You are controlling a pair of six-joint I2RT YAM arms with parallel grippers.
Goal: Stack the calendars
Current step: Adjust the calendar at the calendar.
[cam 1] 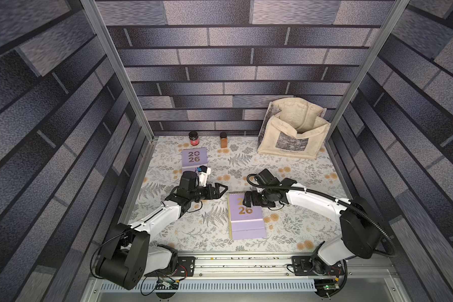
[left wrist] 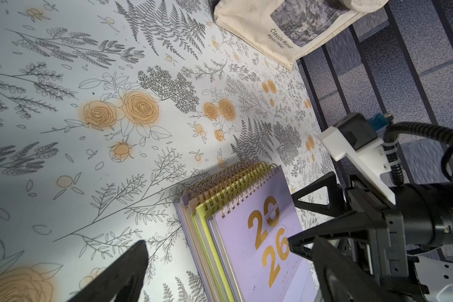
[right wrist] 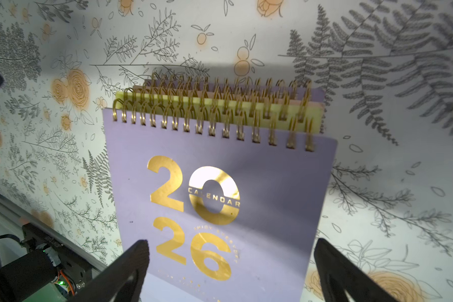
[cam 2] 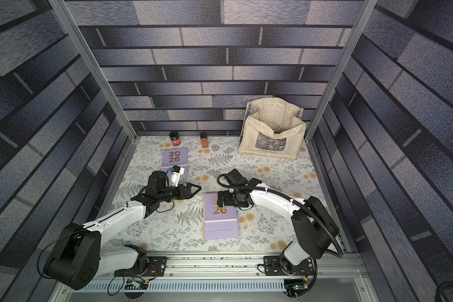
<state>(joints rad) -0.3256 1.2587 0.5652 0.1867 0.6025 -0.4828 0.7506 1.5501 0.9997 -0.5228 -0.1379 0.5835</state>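
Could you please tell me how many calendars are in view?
5. Four form the stack mid-table: top lavender, yellow-green, peach, bottom lavender. The lone lavender lies by the jars at the back. More could hide inside the stack.

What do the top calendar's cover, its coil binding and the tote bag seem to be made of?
Cover: likely matte lavender card, with mirror-bright gold foil numerals. Coil binding: probably gold-finished metal wire, glinting loops. Tote bag: cream woven cloth, slumped and creased.
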